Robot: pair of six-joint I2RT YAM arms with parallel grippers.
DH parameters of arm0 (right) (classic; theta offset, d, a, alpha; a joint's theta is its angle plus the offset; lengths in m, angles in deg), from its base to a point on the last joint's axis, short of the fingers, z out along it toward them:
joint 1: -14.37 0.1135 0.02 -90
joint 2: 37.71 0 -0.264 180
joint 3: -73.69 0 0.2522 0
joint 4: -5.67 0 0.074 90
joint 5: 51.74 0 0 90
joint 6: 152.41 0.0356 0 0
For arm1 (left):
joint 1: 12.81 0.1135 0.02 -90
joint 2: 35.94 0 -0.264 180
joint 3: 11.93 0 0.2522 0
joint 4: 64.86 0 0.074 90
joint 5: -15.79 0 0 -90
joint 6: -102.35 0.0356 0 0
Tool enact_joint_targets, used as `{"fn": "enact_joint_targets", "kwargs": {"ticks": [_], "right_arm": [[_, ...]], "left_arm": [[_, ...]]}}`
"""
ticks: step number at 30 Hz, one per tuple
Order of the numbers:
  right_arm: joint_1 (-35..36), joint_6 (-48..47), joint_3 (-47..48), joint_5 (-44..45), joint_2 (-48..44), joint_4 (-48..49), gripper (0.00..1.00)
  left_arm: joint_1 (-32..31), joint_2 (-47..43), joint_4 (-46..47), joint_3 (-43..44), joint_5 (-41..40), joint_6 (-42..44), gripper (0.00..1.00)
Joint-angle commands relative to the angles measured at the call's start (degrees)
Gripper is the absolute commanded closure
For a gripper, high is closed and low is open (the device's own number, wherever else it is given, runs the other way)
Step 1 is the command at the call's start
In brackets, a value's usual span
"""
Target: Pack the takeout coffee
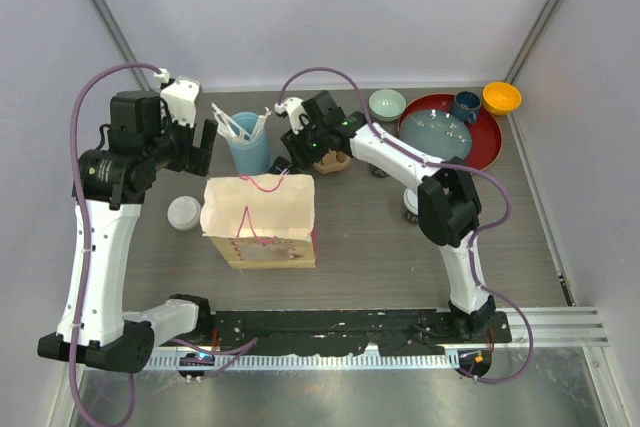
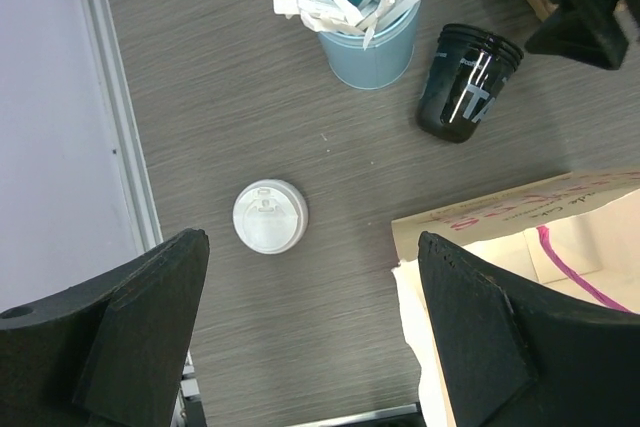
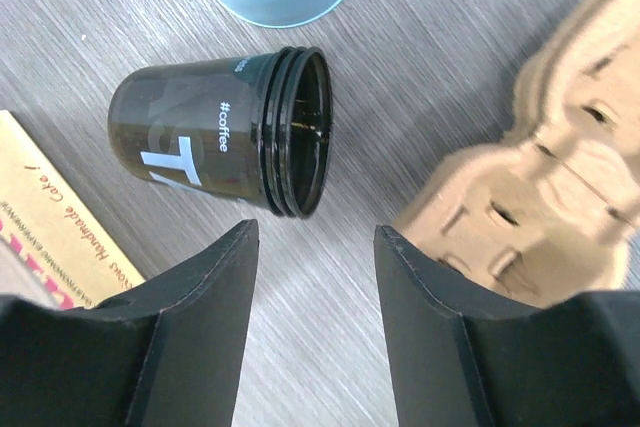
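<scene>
Grey table (image 2: 330, 147), nothing packed yet: white lid lies lower left, lidless cup (image 2: 468, 82) lies tipped upper right, both outside the paper bag (image 2: 520, 247). Both the left gripper (image 2: 310, 244) and right gripper (image 3: 315, 239) gape empty.

white links (image 1: 95, 247), black joints (image 1: 112, 172), looping purple cables (image 1: 130, 65), matte black jaws

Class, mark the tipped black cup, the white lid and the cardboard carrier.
black cup (image 3: 200, 142), right wrist view, side wall
white lid (image 2: 268, 215), left wrist view, top centre
cardboard carrier (image 3: 540, 182), right wrist view, middle
</scene>
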Motion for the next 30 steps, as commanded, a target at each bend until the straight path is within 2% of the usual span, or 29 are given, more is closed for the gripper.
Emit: {"fn": "enact_joint_targets", "kwargs": {"ticks": [1,2,9,12,15,16,18,21,25,30], "right_arm": [[-0.8,3.3,-2.2,2.1,-10.3,1.4,0.43],[-0.9,3.8,-2.2,2.8,-11.5,0.4,0.42],[-1.6,6.1,-3.4,10.1,-25.2,-4.9,0.32],[-1.4,11.9,-6.4,11.3,-32.6,-7.2,0.20],[1.3,17.3,-13.6,11.3,-41.3,-6.3,0.17],[4.0,18.4,-15.0,13.8,-44.3,-6.2,0.17],[6.6,21.1,-17.8,14.5,-46.6,-6.5,0.17],[11.0,25.7,-20.2,16.8,-47.3,-8.0,0.19],[13.6,28.5,-20.5,15.7,-43.1,-9.1,0.23],[14.2,28.4,-18.4,16.0,-39.4,-10.4,0.42]], "left_arm": [[3.5,1.8,0.4,0.7,2.4,-0.8,0.12],[4.3,2.1,0.2,1.1,5.7,-1.0,0.12],[9.6,3.9,1.9,-0.7,11.7,-1.4,0.13],[12.6,3.4,4.4,-5.8,13.9,-1.5,0.13],[13.5,3.0,7.6,-10.8,14.0,-1.2,0.18],[13.8,2.9,8.4,-11.9,14.1,-1.0,0.20],[14.5,2.5,9.0,-14.7,14.9,-0.8,0.26],[14.4,1.3,9.0,-17.8,16.4,1.1,0.30],[14.5,0.1,6.3,-19.2,19.6,3.5,0.33],[14.3,-1.7,5.2,-21.3,22.4,4.8,0.34]]}}
